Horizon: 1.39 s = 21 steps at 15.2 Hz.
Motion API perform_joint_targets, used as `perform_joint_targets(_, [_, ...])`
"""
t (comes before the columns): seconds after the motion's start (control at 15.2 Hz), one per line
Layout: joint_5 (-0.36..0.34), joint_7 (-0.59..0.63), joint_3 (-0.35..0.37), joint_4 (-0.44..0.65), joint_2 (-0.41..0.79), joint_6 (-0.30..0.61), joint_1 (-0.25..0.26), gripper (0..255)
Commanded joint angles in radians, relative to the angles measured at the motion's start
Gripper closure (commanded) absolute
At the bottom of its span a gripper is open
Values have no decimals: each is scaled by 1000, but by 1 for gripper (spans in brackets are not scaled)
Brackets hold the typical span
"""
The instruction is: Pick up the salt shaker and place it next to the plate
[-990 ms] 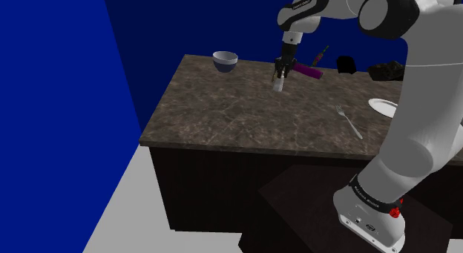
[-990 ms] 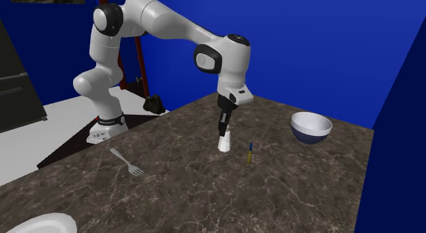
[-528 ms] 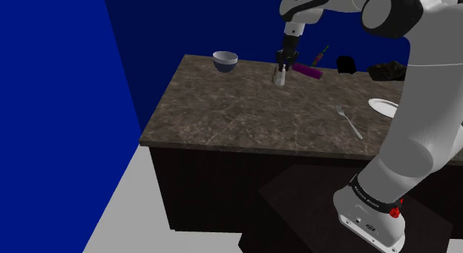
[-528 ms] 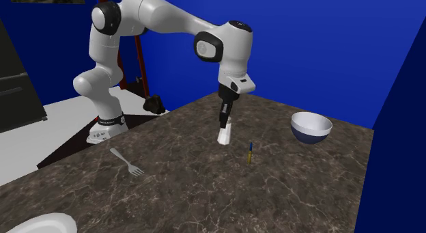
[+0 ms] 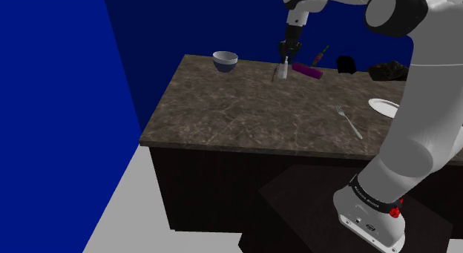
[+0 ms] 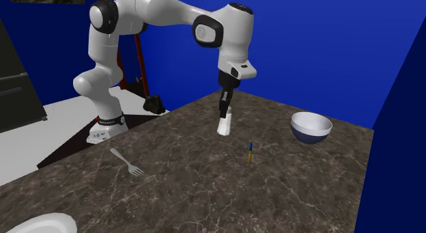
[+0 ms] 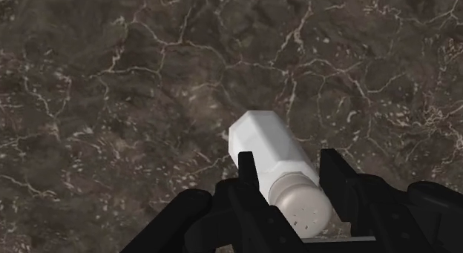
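**Gripper and salt shaker above the countertop.** The gripper (image 7: 291,170) pinches the white salt shaker (image 7: 271,159) just below its perforated cap, with one black finger (image 7: 247,173) pressed to each side. The shaker hangs tilted. Its base clears the dark veined countertop (image 6: 205,190). In the second exterior view the shaker (image 6: 224,125) is left of the bowl (image 6: 310,126). In the shoulder view it (image 5: 281,71) is to the right of the bowl (image 5: 225,60).

The plate (image 5: 381,106) lies well apart from the bowl. Part of it is hidden behind the arm in the shoulder view, and the second exterior view's bottom edge cuts it (image 6: 42,223) off.

Past the shaker from the bowl, dark shapes (image 5: 386,70) are too dim to name.

We count one shaker, one bowl, one plate, one fork (image 6: 127,162) and one slim blue-and-yellow stick (image 6: 250,152).
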Motion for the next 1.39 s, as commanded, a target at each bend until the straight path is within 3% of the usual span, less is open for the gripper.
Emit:
perform_joint_targets(0.0, [-1, 0, -1, 23, -1, -25, -3, 255])
perform_joint_targets(1.06, [3, 13, -4, 262, 21, -240, -23, 255])
perform_joint_targets(1.32, [-39, -34, -28, 34, -137, -169, -24, 255])
